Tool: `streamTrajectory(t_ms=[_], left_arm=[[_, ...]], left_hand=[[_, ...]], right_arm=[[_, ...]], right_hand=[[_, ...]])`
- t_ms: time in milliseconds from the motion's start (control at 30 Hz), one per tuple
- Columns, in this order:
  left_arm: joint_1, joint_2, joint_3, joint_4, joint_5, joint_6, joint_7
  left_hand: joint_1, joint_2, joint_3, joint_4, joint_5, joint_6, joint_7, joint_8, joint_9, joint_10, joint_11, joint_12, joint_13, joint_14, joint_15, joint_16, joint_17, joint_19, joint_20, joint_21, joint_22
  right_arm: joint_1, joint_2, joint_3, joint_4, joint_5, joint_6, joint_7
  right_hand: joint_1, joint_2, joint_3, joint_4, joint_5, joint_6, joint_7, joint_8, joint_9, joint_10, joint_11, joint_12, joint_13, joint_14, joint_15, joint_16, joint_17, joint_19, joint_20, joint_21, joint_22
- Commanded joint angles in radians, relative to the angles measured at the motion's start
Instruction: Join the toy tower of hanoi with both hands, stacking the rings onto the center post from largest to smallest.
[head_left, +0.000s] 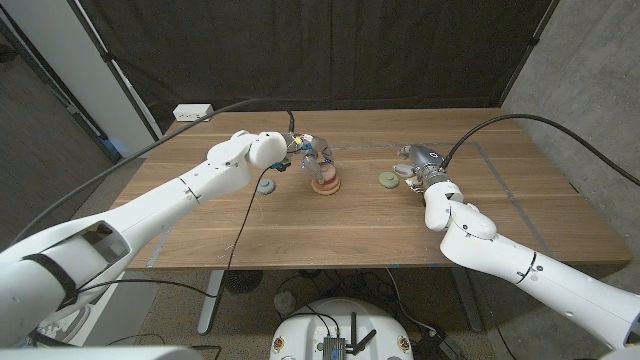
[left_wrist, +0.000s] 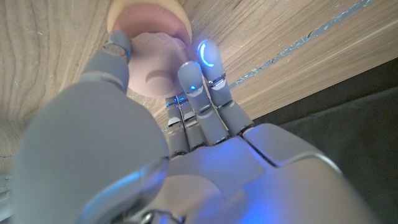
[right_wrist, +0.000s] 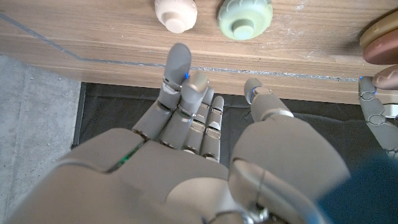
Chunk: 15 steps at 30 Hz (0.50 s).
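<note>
The tower stack (head_left: 326, 184) stands mid-table, with tan and brown rings (right_wrist: 380, 38) on it. My left hand (head_left: 306, 152) hovers right over it and pinches a pink ring (left_wrist: 152, 70) between thumb and fingers, just above the brown ring; the pink ring (right_wrist: 389, 77) is seen close to the stack. A green ring (head_left: 387, 179) (right_wrist: 245, 15) and a cream piece (right_wrist: 176, 12) lie on the wood in front of my right hand (head_left: 420, 166), which holds nothing, its fingers (right_wrist: 181, 68) apart and reaching toward them. A blue-grey ring (head_left: 266, 186) lies left of the tower.
A white power strip (head_left: 193, 112) sits at the table's far left corner. Cables (head_left: 240, 225) run across the wood beside the left arm. A taped line (right_wrist: 81, 57) marks the table surface near the right hand.
</note>
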Motion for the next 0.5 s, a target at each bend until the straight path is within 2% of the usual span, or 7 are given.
streamTrajectory(t_ms=[33, 500], left_arm=[[-0.017, -0.023, 0.02, 0.042, -0.012, -0.03, 0.0], [-0.022, -0.024, 0.022, 0.056, -0.016, -0.02, 0.001]], left_hand=[[0.041, 0.053, 0.004, 0.007, 0.006, 0.011, -0.001, -0.002, 0.003, 0.096, -0.089, -0.004, 0.051, 0.018, -0.04, 0.003, 0.012, 0.0, -0.116, 0.008, 0.003], [0.041, 0.054, 0.0, 0.007, 0.005, 0.012, 0.0, -0.004, 0.004, 0.097, -0.091, -0.006, 0.056, 0.015, -0.04, -0.009, 0.011, 0.0, -0.116, 0.007, 0.003]], right_arm=[[0.002, -0.003, -0.002, -0.003, 0.006, -0.006, 0.002], [0.005, -0.003, -0.002, 0.003, 0.013, -0.005, 0.001]], right_hand=[[-0.009, 0.0, 0.006, -0.002, 0.008, 0.0, 0.002, 0.0, 0.003, 0.007, -0.001, -0.002, 0.003, 0.005, -0.036, 0.005, 0.003, 0.008, -0.087, 0.003, 0.003], [-0.011, 0.0, 0.008, -0.002, 0.008, 0.003, 0.002, -0.001, 0.002, 0.007, -0.002, -0.003, 0.002, 0.002, -0.036, 0.004, 0.001, 0.008, -0.087, 0.003, 0.002]])
